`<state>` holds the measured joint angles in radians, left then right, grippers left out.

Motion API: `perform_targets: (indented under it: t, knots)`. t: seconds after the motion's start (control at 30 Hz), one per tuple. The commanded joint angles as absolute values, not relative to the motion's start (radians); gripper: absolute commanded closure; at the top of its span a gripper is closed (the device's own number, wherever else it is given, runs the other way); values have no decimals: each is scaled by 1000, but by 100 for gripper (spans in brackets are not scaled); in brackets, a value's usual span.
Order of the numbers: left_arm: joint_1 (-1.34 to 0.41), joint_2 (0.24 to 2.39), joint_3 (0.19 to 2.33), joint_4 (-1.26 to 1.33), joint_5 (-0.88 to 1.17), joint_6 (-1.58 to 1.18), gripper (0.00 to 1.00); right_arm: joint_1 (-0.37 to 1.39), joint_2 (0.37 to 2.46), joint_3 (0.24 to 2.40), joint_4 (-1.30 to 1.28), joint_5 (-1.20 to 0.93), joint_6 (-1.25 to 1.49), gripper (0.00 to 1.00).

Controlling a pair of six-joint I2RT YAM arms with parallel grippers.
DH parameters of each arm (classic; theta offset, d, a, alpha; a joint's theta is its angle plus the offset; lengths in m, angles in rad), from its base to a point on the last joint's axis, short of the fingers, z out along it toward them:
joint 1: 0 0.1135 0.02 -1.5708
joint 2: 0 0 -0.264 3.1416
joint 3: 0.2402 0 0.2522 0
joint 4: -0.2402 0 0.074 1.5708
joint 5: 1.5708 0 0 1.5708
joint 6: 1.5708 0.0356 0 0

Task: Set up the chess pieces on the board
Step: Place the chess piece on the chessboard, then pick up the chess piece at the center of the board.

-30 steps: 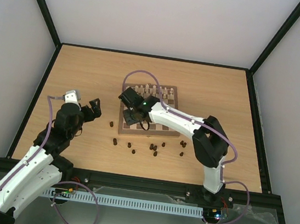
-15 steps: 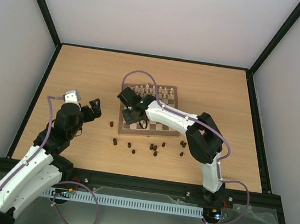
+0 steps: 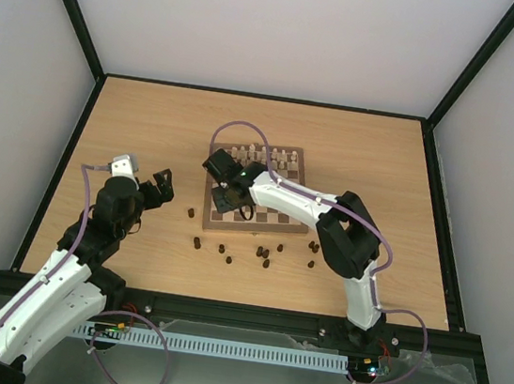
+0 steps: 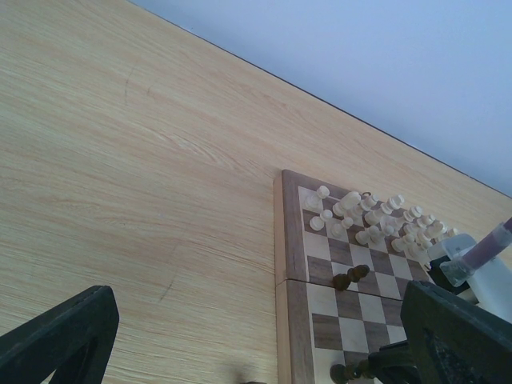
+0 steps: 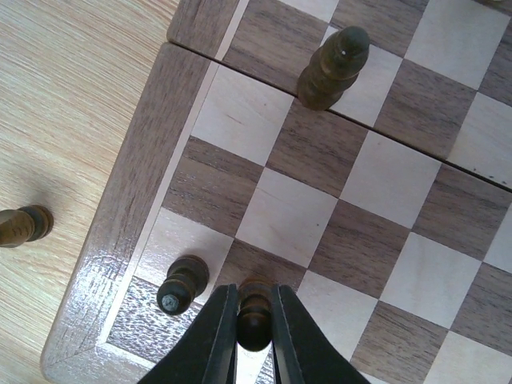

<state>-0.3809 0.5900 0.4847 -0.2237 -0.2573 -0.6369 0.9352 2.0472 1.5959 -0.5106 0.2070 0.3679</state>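
The board [image 3: 305, 198] lies mid-table, with pale pieces along its far rows. My right gripper [image 3: 224, 197] hangs over its near-left corner. In the right wrist view that gripper [image 5: 253, 300] is shut on a dark chess piece [image 5: 254, 328], which stands upright just above a square by the board's [image 5: 376, 168] near edge. Another dark piece [image 5: 182, 286] stands on the light edge square beside it, and a taller one [image 5: 332, 68] farther in. Several dark chess pieces [image 3: 260, 250] lie scattered on the table in front of the board. My left gripper [image 3: 158, 188] is open and empty, left of the board.
Pale cream pieces [image 4: 368, 216] crowd the board's [image 4: 292, 264] far rows. One loose dark piece [image 3: 191, 212] stands on the table off the board's left edge, seen also as a dark piece [image 5: 24, 226] in the right wrist view. Black frame rails border the tabletop.
My right gripper has shifted slightly toward the board's near-left corner with the dark piece in it. The left arm has not moved.
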Motion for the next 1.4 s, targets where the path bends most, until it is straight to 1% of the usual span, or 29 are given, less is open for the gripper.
perform_targets:
  t: [0.0,0.27,0.33,0.53,0.63,0.77,0.8,0.87,1.03,1.1,1.2,1.27,1.37]
  knots:
    - [-374,588,475,-227,-251,-639,0,930,2076,1611,-548,206,360,88]
    - [-374,589,473,-227,-253,-639,0,931,2079,1600,-540,203,362,87]
    - [-374,590,473,-227,-252,-639,1,929,2078,1600,-541,203,362,84]
    - [-374,593,471,-223,-250,-640,0,931,2068,1600,-544,200,362,81]
    - [-374,595,471,-222,-249,-639,1,930,2053,1601,-552,206,365,75]
    - [-374,596,473,-220,-248,-638,0,930,1990,1574,-557,234,367,65]
    - [-374,597,472,-219,-248,-637,0,929,1973,1553,-558,241,367,62]
    - [-374,600,475,-218,-247,-638,0,929,1937,1513,-558,257,371,60]
    - [-374,605,475,-218,-248,-638,0,929,1803,1366,-530,265,387,52]
    - [-374,605,475,-218,-250,-639,0,932,1747,1304,-515,235,392,52]
    - [-374,606,475,-218,-251,-639,0,950,1669,1207,-475,158,405,57]
    - [-373,606,476,-219,-252,-638,0,982,1641,1168,-464,145,413,60]
    - [-374,605,476,-219,-252,-639,1,1044,1626,1131,-461,158,432,60]
